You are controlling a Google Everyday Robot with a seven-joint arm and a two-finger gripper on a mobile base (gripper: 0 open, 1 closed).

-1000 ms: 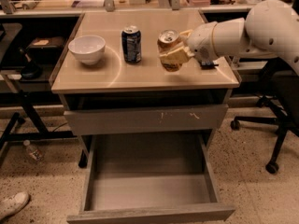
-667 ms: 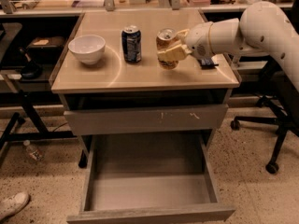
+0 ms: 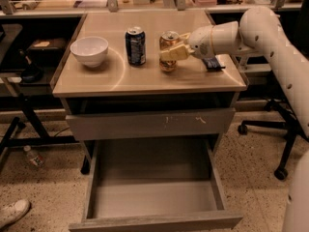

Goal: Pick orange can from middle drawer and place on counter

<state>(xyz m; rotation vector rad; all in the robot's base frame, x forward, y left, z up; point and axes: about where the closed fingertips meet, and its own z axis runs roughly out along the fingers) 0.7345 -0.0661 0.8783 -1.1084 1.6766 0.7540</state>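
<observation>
Beige surface [image 3: 145, 83] is seen above the pulled-out middle drawer [image 3: 154, 199]. Orange can [image 3: 169, 38] is gripped upright in the closed pincer [image 3: 170, 52], base directly below at the surface; blue can [image 3: 135, 45] stands just left.

High frontal view looks down on counter [image 3: 145, 79], gripper [image 3: 170, 52] right of centre.
</observation>
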